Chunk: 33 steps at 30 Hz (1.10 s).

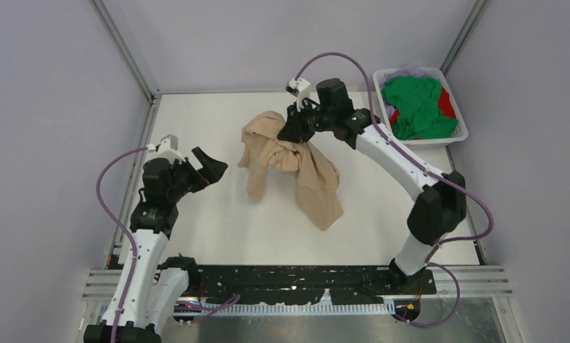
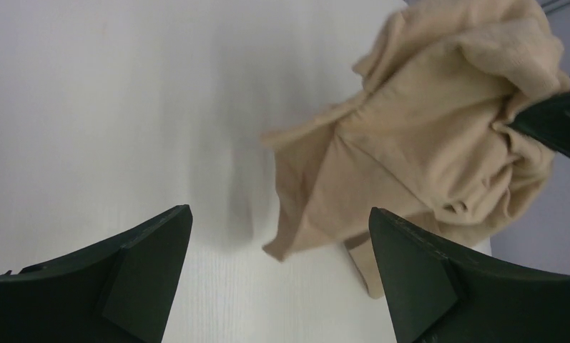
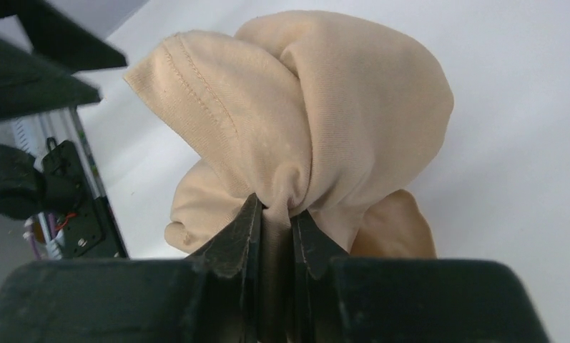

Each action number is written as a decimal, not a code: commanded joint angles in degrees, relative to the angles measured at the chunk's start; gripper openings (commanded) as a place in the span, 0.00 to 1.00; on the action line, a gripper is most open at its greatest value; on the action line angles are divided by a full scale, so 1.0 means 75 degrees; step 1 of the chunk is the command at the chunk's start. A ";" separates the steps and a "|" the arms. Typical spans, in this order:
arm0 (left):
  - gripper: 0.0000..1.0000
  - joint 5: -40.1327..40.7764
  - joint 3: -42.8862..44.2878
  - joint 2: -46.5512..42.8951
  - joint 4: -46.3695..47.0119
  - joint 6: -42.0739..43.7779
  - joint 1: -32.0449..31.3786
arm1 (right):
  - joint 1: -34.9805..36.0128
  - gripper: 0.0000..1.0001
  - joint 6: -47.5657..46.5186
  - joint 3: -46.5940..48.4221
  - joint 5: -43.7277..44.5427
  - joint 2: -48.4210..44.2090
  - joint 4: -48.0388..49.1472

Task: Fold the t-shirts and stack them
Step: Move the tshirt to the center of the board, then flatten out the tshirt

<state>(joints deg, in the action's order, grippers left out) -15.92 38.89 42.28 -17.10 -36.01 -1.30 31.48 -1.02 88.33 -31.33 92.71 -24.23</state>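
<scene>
A large beige-tan t-shirt [image 1: 296, 168] hangs bunched from my right gripper [image 1: 294, 128], its lower part trailing on the white table. The right wrist view shows the right gripper [image 3: 275, 207] shut on a pinch of the beige t-shirt [image 3: 303, 114]. Well to the left of the cloth, my left gripper [image 1: 209, 166] is wide open and holds nothing. In the left wrist view the left gripper [image 2: 280, 223] frames bare table, with the beige t-shirt [image 2: 425, 136] ahead to the right. A green t-shirt [image 1: 418, 107], a red t-shirt [image 1: 446, 103] and a pale lilac t-shirt [image 1: 410, 72] lie in the basket.
The white slatted basket [image 1: 457, 136] stands at the back right corner of the table [image 1: 217, 221]. Grey walls and metal frame posts close in the left, back and right sides. A black mounting rail [image 1: 296, 282] runs along the near edge.
</scene>
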 commanded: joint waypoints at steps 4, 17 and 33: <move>0.99 0.0246 -0.0421 -0.0147 -0.1128 0.0101 -0.0854 | 0.0033 0.97 0.0818 0.1731 0.1799 0.1738 0.0506; 0.99 0.1336 -0.0960 0.2254 0.1124 -0.0266 -0.2633 | 0.0033 0.95 0.2212 -0.4399 0.4797 -0.2779 0.1724; 0.66 0.2548 0.0237 0.5473 0.1771 -0.0320 -0.3394 | 0.0044 0.96 0.3204 -0.7520 0.4909 -0.5434 0.0963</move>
<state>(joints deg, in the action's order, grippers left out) 0.60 37.71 80.42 -6.31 -38.50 -26.20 31.64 20.75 33.17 4.67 54.89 -18.15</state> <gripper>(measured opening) 0.690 0.955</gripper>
